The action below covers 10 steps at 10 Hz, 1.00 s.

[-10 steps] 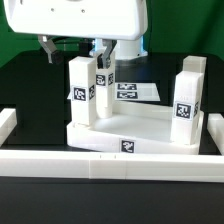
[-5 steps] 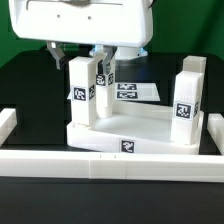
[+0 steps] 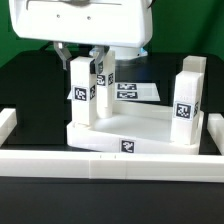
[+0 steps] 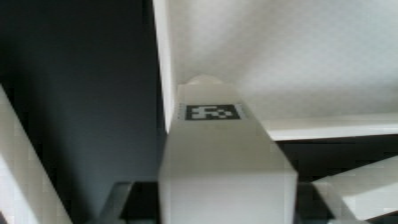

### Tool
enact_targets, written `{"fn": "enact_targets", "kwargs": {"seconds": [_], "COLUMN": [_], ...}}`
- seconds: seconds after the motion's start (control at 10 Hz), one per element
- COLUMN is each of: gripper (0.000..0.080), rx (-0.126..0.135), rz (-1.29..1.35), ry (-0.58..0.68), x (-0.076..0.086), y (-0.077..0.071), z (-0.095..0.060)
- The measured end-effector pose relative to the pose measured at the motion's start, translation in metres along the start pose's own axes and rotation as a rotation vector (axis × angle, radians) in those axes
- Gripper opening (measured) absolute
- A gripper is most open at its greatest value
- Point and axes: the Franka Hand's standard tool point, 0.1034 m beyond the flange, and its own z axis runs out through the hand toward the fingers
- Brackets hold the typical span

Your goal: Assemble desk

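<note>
Standing upright on the desk top (image 3: 130,135) at the exterior view's left, a white leg (image 3: 81,92) rises into the pincer (image 3: 98,72), which pinches its top, with a further leg (image 4: 222,160) behind it.

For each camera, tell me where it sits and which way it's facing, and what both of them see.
Exterior view: off the arm, low in front, facing across the rail at the desk top with its upright legs; the arm's white body and gripper show above.
Wrist view: on the wrist, looking steeply down along a leg; dark finger tips show at the frame's edge.
Shared: probably the tagged leg at the gripper, and the desk top.
</note>
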Motion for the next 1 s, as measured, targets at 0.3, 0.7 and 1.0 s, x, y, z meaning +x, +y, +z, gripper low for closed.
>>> {"fn": "enact_targets", "kwargs": {"seconds": [0.3, 0.7, 1.0], "gripper": [0.0290, 0.0290, 0.0290], "rx": [0.001, 0.001, 0.006], "rz": [0.091, 0.544, 0.820], "ry": [0.000, -0.001, -0.003], "x": [0.0000, -0.0004, -0.0003], "y": [-0.0001, -0.0003, 0.0005], "z": [0.0000, 0.0003, 0.0008]}}
